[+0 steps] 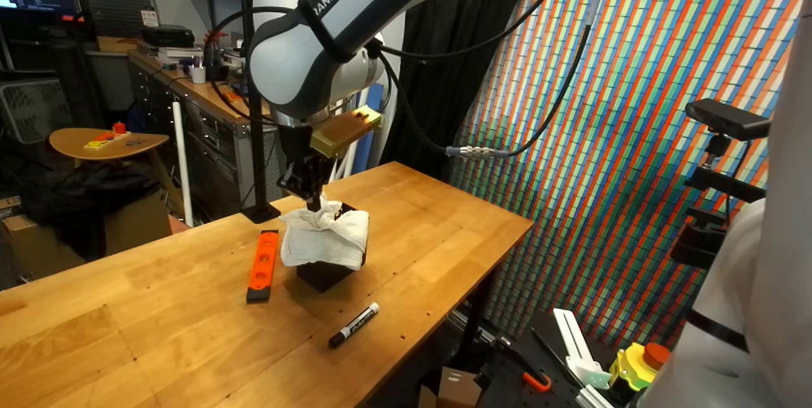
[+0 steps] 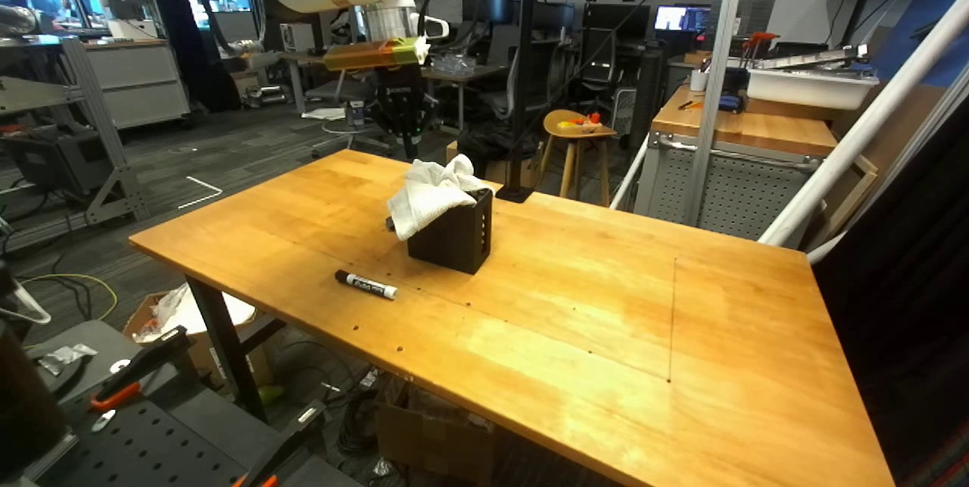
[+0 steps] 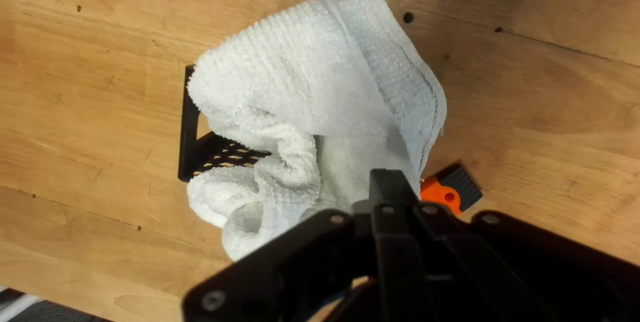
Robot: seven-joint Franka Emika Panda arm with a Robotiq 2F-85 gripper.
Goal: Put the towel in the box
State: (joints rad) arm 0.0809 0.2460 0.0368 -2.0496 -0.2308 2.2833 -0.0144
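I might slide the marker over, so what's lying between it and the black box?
Just bare wooden tabletop: nothing lies between the marker and the black box, as both exterior views show.

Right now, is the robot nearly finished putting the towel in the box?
Not quite. Done: the towel is up on the box, draped over its top. In hand: nothing I can see; the end effector looks shut, with no cloth visibly pinched. Left: getting the towel properly inside, because some hangs down outside in both exterior views.
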